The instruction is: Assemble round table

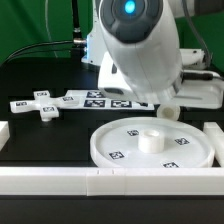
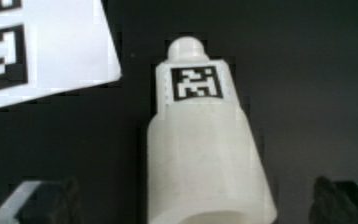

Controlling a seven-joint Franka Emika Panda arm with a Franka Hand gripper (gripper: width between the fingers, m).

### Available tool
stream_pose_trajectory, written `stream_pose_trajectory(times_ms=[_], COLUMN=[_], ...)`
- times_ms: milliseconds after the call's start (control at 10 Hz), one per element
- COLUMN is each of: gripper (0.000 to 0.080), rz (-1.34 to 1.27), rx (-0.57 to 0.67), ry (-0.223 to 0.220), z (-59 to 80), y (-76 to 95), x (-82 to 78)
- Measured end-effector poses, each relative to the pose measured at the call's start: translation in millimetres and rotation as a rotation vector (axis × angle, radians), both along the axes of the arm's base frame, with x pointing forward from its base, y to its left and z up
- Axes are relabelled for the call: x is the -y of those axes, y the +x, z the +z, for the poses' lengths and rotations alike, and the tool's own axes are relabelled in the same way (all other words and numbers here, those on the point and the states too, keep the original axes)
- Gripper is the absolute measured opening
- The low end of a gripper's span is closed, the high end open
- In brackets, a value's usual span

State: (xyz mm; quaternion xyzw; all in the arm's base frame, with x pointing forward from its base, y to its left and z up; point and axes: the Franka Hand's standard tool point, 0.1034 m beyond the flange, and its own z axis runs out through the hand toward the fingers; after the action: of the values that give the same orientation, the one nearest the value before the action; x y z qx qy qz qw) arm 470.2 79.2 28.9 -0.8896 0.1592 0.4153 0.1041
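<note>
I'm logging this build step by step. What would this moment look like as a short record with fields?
disc: large rimmed round disc lying flat by the front rail, nothing attached
leg: short cylindrical leg lying between the fingers, tag towards the wrist camera
foot: cross-shaped foot at the exterior view's left, apart from the disc
gripper: gripper open, gaps on both sides of the leg
marker board: marker board behind the disc
</note>
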Motion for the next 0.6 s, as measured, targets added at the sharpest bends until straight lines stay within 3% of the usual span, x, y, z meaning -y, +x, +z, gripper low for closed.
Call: stream_pose_trajectory(times_ms=[100,600], gripper=[0.0648,0.0648], rz=[0.012,0.023], rx=[-0.060,-0.046], ry=[0.017,0.002], z=[-0.4,-19.4], y=[-6.7,-16.1], x=[-1.2,-10.6])
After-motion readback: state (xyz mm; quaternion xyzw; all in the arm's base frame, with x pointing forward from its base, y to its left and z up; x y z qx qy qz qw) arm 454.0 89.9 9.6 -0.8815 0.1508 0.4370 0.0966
